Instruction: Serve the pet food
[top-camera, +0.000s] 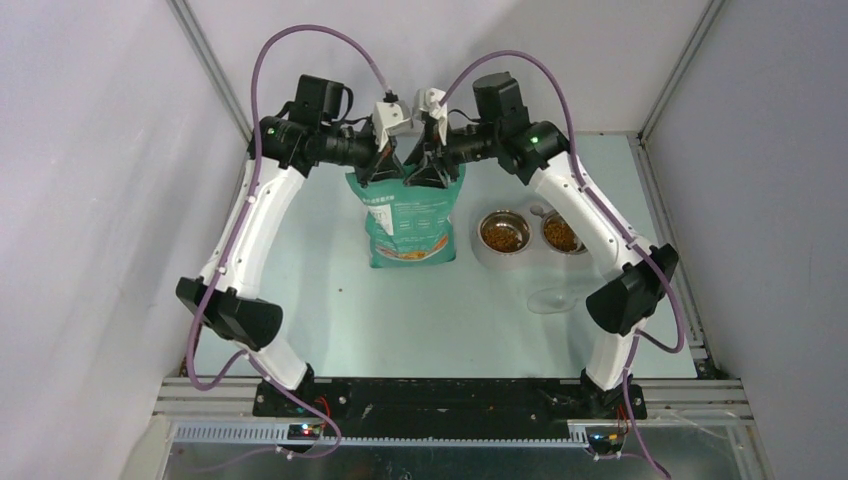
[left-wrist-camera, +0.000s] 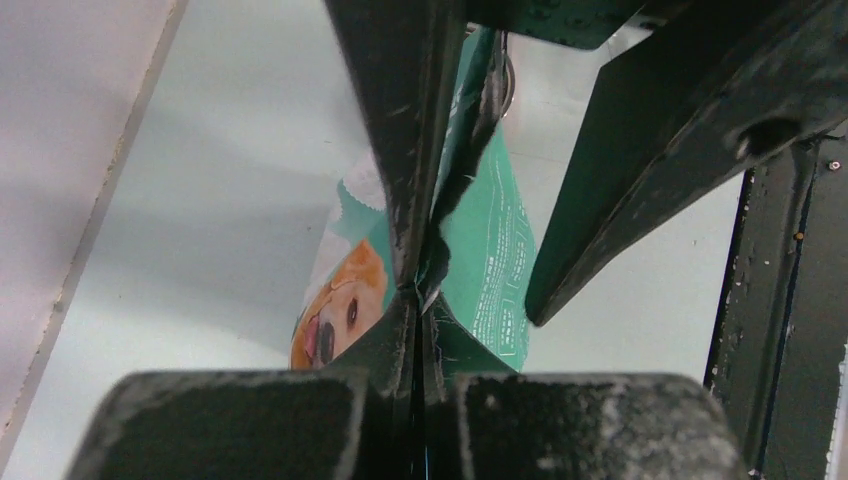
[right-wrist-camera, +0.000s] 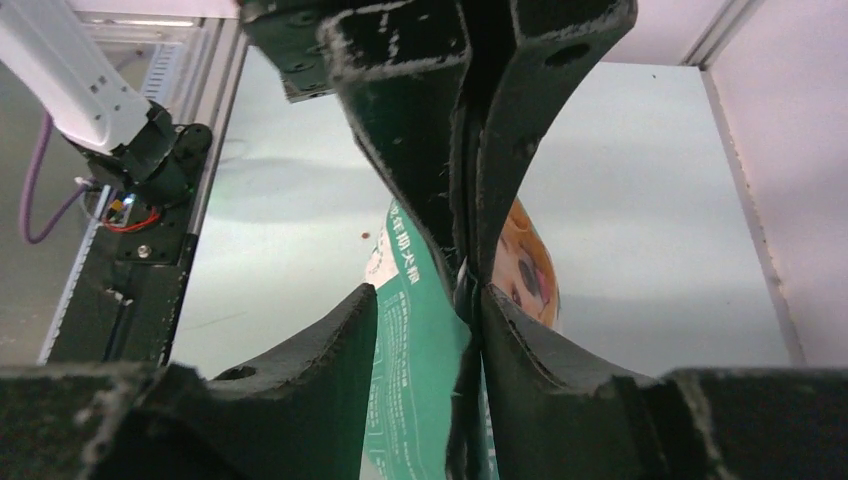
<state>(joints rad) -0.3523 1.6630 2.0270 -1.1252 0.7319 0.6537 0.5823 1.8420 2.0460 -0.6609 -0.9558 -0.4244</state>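
The pet food, brown kibble (top-camera: 503, 236), fills two steel bowls (top-camera: 478, 240) right of centre; the second heap (top-camera: 560, 235) sits partly under the right arm. A teal bag (top-camera: 410, 225) with a dog's face stands upright at the back middle. My left gripper (top-camera: 382, 172) is shut on the bag's top edge, its jaws pinched together (left-wrist-camera: 415, 290) over the bag (left-wrist-camera: 495, 260). My right gripper (top-camera: 432, 172) is beside it at the same edge. Its jaws stand apart (right-wrist-camera: 428, 295) astride the bag's top (right-wrist-camera: 415, 340).
A clear plastic scoop (top-camera: 553, 298) lies on the table in front of the bowls, near the right arm's elbow. White walls and metal frame rails enclose the table on three sides. A single brown pellet (right-wrist-camera: 364, 236) lies on the table near the bag.
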